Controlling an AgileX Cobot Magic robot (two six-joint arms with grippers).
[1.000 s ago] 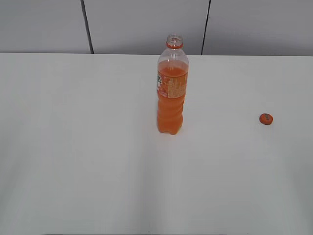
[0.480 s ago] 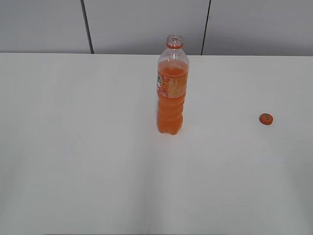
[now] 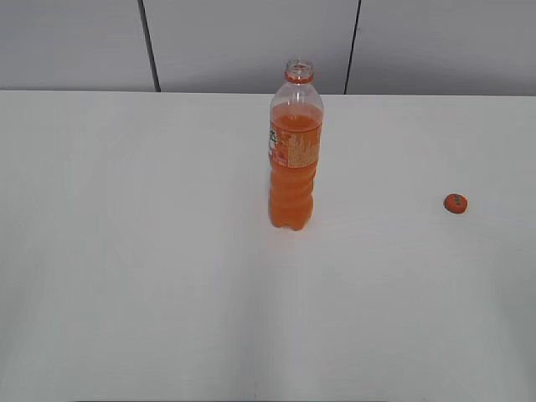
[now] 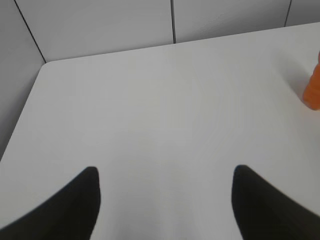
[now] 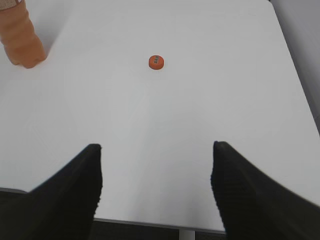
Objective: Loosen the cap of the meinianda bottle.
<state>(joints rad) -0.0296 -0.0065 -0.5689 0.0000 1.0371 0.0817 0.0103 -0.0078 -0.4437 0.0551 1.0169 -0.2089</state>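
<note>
The meinianda bottle [image 3: 294, 159] stands upright at the table's middle back, its mouth open with no cap on it. Its base shows at the right edge of the left wrist view [image 4: 313, 90] and at the top left of the right wrist view [image 5: 19, 37]. The orange cap [image 3: 455, 203] lies flat on the table to the right of the bottle, also seen in the right wrist view [image 5: 156, 62]. My left gripper [image 4: 165, 172] is open and empty, far left of the bottle. My right gripper [image 5: 156, 147] is open and empty, near the table's front edge, short of the cap.
The white table [image 3: 151, 251] ends at a grey panelled wall [image 3: 243, 42] behind. Its left corner shows in the left wrist view [image 4: 45, 65]; its right edge [image 5: 295, 80] and front edge [image 5: 155, 222] show in the right wrist view. Neither arm appears in the exterior view.
</note>
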